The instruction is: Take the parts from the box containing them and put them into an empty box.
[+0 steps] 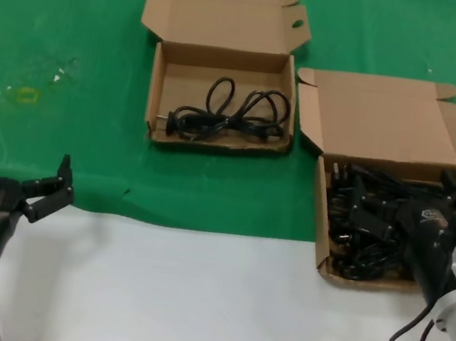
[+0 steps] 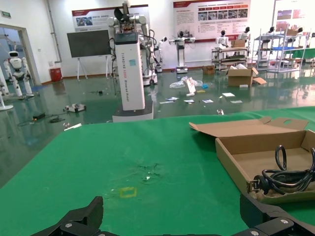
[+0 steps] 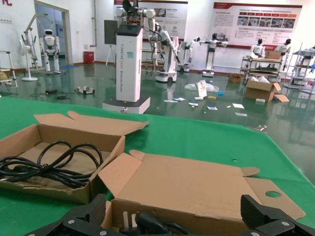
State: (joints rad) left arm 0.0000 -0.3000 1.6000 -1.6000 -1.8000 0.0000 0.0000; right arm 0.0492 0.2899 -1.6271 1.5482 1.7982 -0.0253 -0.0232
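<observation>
**Right gripper poised over the full box for the next cord**

Head view: The right gripper [image 1: 449,187] is held low over the box containing the parts [image 1: 322,201], its black fingers spread above the tangled heap of power cords [image 1: 363,226]. Nothing is seen clamped between the jaws. The other box [image 1: 223,81], well ahead of and to the left of those jaws, already holds one looped cord [image 1: 227,116]. The left gripper [image 1: 45,188] is parked at the near edge of the green cloth [image 1: 75,58], jaws apart and empty, with one box ahead and to its right, the other far to its right.

Left wrist view: Both open fingertips [image 2: 78,219] are seen at the frame's foot; the receiving box with its single cord [image 2: 283,174] lies beyond the jaws and to one side.

Right wrist view: The spread fingertips [image 3: 268,214] are before the far wall of the full box, a plug [image 3: 150,223] lying just between and below them. The raised lid [image 3: 197,184] stands directly beyond.

For a clean pick, one cord should probably be closed upon at its bundled middle or plug, then lifted slowly so that neighbouring loops are shed rather than dragged over the wall.
</observation>
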